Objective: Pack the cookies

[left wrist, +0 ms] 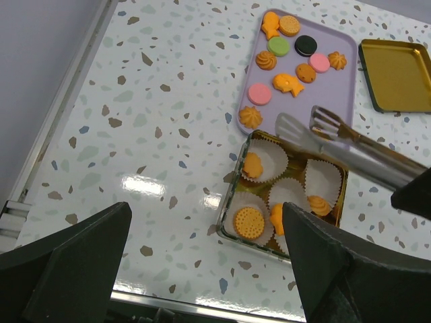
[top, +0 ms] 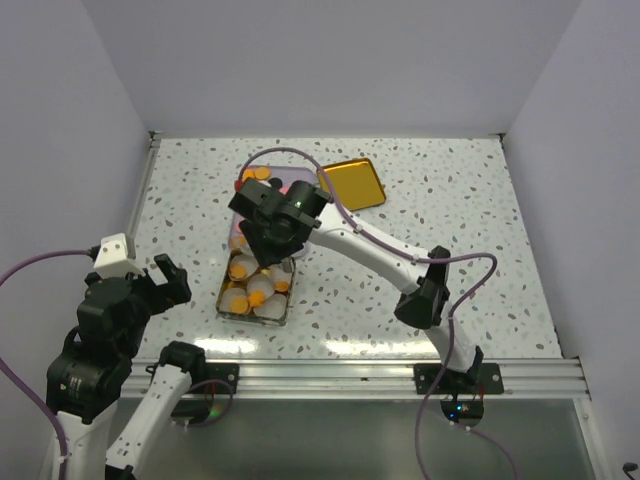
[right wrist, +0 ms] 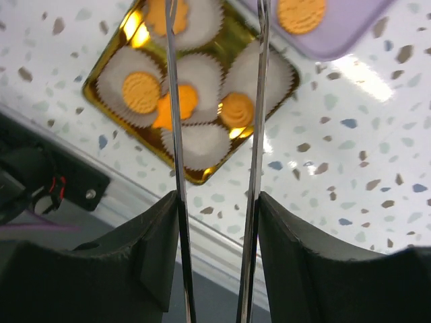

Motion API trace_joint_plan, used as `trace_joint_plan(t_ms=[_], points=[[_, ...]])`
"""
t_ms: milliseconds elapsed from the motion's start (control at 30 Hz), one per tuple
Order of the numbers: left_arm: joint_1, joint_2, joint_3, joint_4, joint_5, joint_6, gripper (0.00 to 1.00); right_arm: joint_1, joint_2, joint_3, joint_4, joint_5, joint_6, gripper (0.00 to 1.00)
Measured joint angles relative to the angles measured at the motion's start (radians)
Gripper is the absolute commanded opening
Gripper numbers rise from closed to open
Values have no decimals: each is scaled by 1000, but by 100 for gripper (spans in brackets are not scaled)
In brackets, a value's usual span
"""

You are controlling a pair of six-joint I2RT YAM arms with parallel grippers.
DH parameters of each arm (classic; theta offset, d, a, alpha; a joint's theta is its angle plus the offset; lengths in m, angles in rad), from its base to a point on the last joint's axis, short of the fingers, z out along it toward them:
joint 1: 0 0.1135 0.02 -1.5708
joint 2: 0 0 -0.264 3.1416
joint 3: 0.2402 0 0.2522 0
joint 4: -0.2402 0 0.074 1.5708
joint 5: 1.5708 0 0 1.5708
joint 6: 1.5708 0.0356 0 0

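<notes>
Right pincer (right wrist: 217,198), nearest its lens: fingers were partly closed, pinching the two arms of metal tongs (right wrist: 172,101). Tong tips stood apart with nothing between them, where the lilac tray (left wrist: 337,94) met the gold tin (right wrist: 135,30). Left pincer (left wrist: 205,208) was spread wide and empty, at 9 o'clock of the tin, above the surface (left wrist: 168,121). Cookies (left wrist: 293,82): most lay on the tray, at 12 o'clock of the tin; a few sat in the tin's paper cups (left wrist: 323,176). Gold lid (left wrist: 397,74) lay at 2 o'clock.
</notes>
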Motion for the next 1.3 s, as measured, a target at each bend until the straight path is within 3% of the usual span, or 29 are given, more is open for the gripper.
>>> trace_joint_plan(t_ms=[400, 1300], points=[[0, 25, 0, 0, 2, 3, 100, -159, 48, 42, -1, 47, -75, 52], [0, 76, -6, 7, -2, 2, 100, -243, 296, 97, 105, -39, -167, 56]])
